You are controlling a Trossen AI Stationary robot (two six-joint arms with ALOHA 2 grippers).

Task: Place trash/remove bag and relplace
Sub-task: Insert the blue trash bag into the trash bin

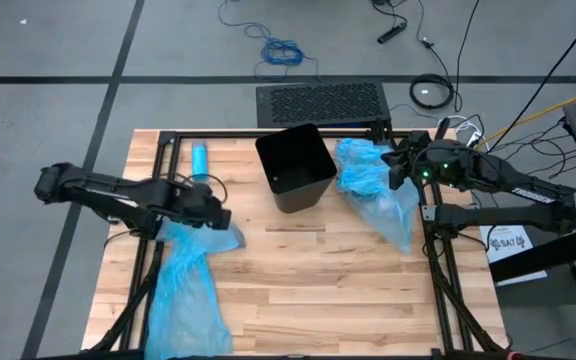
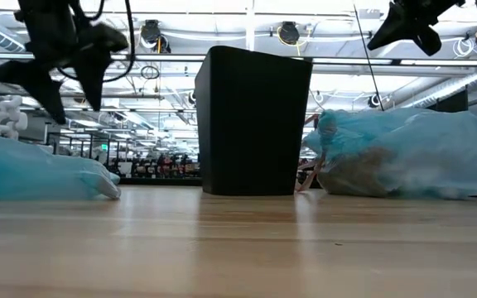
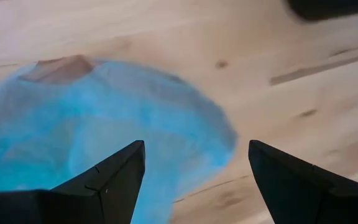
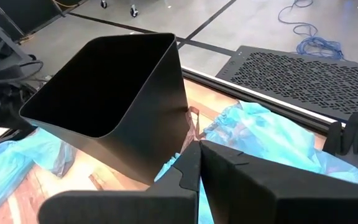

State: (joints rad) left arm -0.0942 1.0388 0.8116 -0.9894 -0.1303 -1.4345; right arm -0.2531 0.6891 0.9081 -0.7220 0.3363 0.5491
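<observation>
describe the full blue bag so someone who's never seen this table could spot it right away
Start at the black bin standing at the far middle of the wooden table. Just beside it, on the right arm's side, lies a bulging blue bag with its knotted top close to the bin. Unlike the flat, empty blue bag spread under the left arm, this one is lumpy and brownish inside.

Light was even and bright across the pale wooden plank table [image 1: 318,270], with only soft, short shadows under the matte black plastic bin [image 1: 296,165]. In the low view, rows of ceiling lamps glared white behind the bin, leaving it nearly a silhouette, and the near tabletop blurred. The left wrist view was soft throughout: the translucent light-blue plastic bag [image 3: 98,124] looked hazy. The right wrist view was sharper, its edges bowed.
</observation>
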